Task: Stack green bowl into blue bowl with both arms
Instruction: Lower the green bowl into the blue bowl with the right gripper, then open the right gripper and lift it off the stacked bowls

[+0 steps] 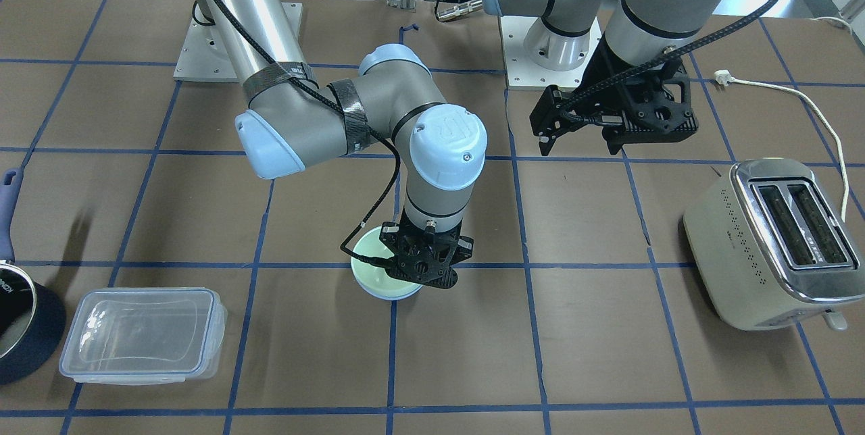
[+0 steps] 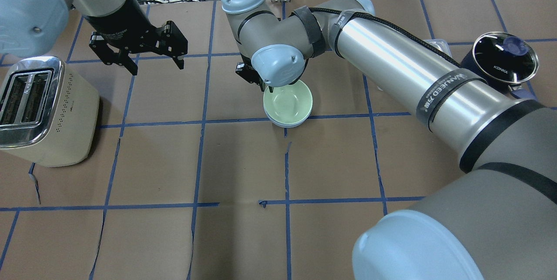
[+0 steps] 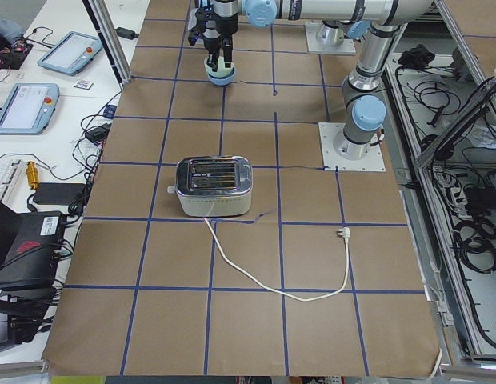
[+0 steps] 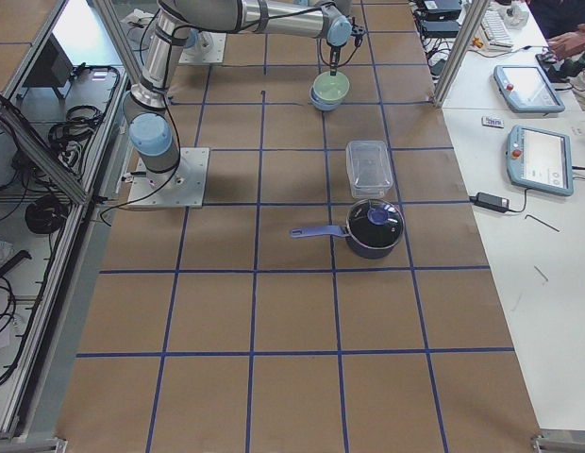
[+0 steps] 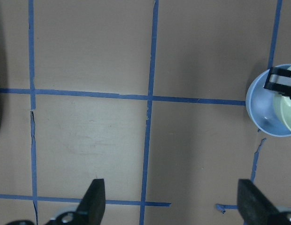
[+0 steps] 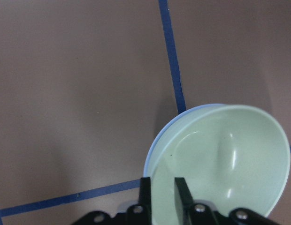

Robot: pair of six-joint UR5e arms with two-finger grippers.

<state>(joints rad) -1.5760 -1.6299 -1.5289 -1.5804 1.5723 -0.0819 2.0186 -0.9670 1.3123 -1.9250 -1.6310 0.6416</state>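
Green bowl: smooth and glossy, with soft highlights on the inner wall. Blue bowl: smooth, with a duller sheen.

Table cover: matt brown paper-like sheet, gridded with blue tape (torn at several seams).

Right arm: brushed silver metal tube, glossy light-blue caps, black braided cable. Left gripper and right gripper: matt black, plastic in look.

Toaster: matt cream shell, polished metal top. Container: clear glossy plastic. Pot: glossy navy wall, glass lid in a metal rim.
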